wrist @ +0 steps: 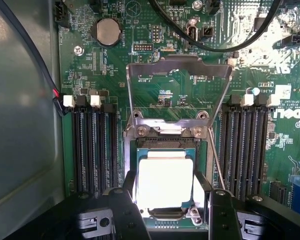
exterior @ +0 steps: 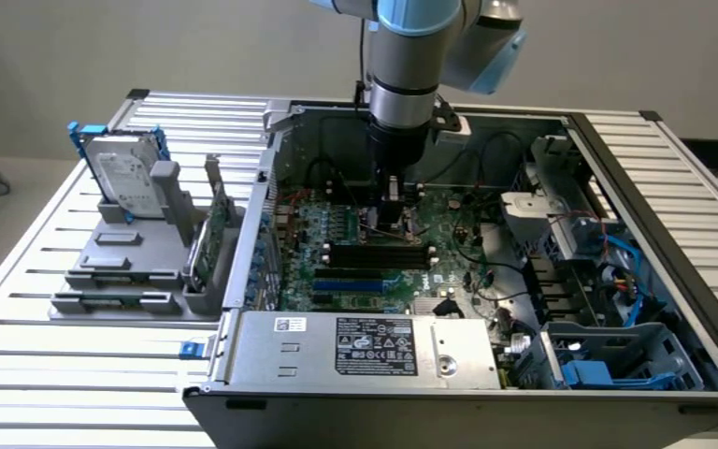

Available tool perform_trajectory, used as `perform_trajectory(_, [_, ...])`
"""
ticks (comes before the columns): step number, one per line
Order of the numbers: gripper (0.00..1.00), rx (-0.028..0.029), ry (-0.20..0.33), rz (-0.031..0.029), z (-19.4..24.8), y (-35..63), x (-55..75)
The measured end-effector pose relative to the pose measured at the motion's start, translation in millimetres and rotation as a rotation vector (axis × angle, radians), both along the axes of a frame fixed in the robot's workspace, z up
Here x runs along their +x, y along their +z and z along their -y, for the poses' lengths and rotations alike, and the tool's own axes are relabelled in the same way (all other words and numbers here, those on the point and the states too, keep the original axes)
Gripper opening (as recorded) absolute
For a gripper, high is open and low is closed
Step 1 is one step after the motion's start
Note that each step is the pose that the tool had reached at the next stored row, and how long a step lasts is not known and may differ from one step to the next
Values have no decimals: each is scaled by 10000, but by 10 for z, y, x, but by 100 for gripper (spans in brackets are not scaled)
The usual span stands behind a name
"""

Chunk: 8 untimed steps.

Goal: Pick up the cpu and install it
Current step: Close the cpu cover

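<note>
The cpu point(wrist: 165, 182) has a pale, glossy metal top. The socket frame point(wrist: 179, 65) is bare, dull-grey metal.

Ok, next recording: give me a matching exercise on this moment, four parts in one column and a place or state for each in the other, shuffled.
Things:
1. coin cell
2. cpu
3. hard drive
4. hinged metal frame

Places or states:
A. standing on edge in the grey holder, outside the computer case
B. swung open
C. at the socket, pale top showing
D. round and silvery, on the green board

Pairs: 1-D, 2-C, 3-A, 4-B
</note>
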<state>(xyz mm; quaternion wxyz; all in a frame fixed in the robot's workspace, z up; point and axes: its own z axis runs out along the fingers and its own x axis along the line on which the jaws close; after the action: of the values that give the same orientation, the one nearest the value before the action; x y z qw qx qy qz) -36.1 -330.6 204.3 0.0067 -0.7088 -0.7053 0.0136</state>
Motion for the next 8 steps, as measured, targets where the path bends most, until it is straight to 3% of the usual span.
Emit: perform_trajectory(8, [54, -39, 0, -124, 1, -10, 29])
